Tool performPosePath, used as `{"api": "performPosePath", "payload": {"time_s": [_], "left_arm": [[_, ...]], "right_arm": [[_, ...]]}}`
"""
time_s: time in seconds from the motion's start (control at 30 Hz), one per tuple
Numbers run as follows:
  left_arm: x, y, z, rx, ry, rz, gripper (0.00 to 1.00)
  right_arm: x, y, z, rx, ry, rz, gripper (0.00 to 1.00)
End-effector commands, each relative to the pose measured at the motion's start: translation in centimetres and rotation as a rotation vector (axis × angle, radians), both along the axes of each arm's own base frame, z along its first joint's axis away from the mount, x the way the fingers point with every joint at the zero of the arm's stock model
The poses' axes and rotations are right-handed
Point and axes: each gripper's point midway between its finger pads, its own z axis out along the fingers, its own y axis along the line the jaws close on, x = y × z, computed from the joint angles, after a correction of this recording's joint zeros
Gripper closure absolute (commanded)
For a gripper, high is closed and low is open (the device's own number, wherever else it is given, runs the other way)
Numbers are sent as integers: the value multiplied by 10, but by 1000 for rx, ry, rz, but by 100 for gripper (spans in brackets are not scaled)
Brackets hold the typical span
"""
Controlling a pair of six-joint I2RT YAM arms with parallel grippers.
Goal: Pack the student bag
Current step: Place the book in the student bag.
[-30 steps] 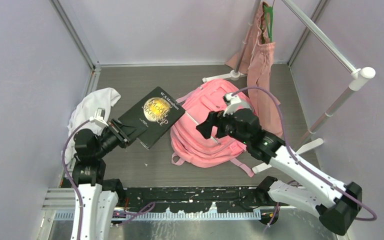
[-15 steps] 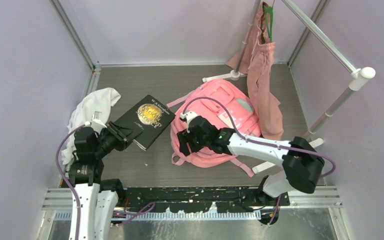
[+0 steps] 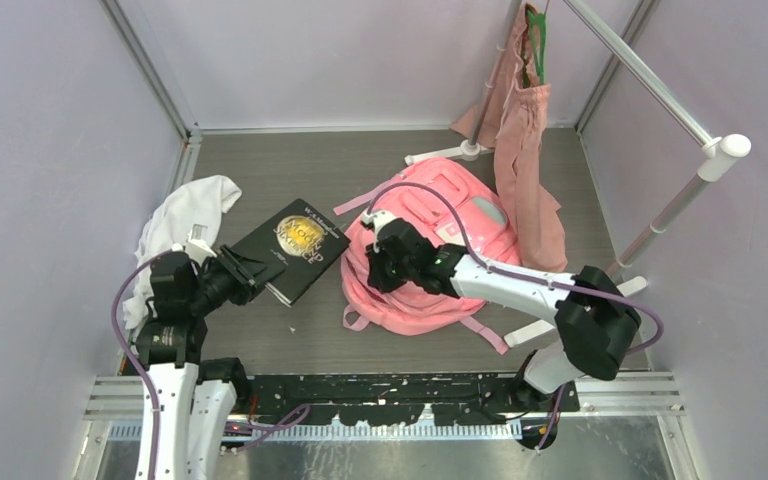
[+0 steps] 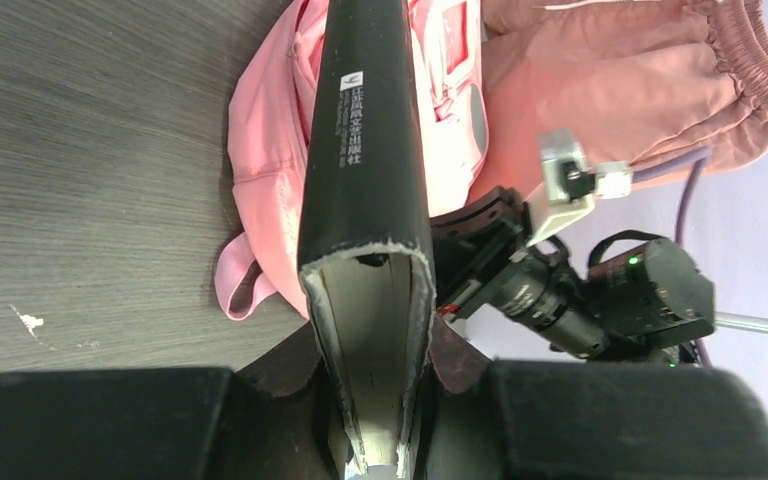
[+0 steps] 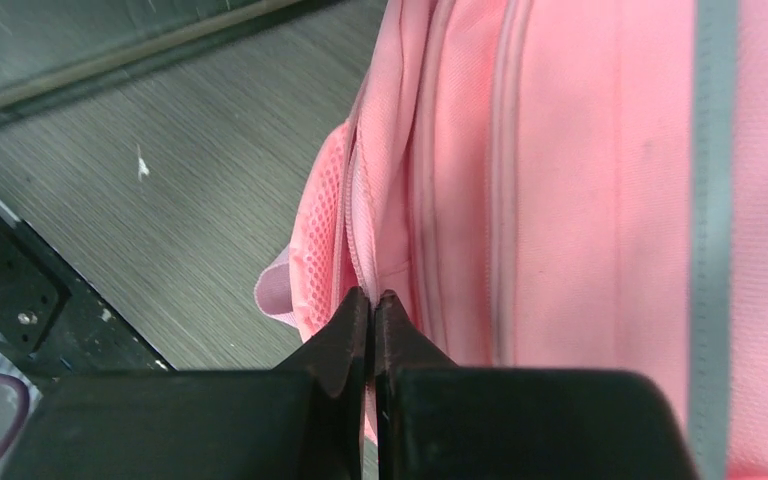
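Observation:
The pink student bag (image 3: 470,215) lies flat in the middle of the table. My right gripper (image 3: 378,268) sits at its left edge. In the right wrist view this gripper (image 5: 372,300) is shut, pinching a thin strip of the bag's (image 5: 580,200) zip edge (image 5: 353,200). A black book (image 3: 295,245) with a gold emblem hangs tilted left of the bag, held at its near corner by my left gripper (image 3: 245,272). Seen from the left wrist, that gripper (image 4: 370,360) clamps both covers, and the book's spine (image 4: 365,130) points toward the bag (image 4: 260,150).
A white cloth (image 3: 185,215) is bunched against the left wall. A pair of dusty-pink trousers (image 3: 520,130) hangs on a green hanger from a white rack (image 3: 660,100) at the back right, its foot (image 3: 440,155) behind the bag. Walls close in on three sides.
My right arm swung from above the bag down to its left edge, and its jaws closed on the zip edge. The left arm and the book shifted only slightly.

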Motion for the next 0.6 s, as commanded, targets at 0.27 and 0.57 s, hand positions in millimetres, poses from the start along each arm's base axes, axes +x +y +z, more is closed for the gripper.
{"api": "performPosePath", "payload": {"time_s": [0.27,0.57], "left_arm": [[-13,-30,90,-3,-322,-262,100],[-2,-38,58,-188,-291,-254,100]], "right_arm": [[70,-31,225,460,-231,-147,99],[63,2,268,608,-177,-34,99]]}}
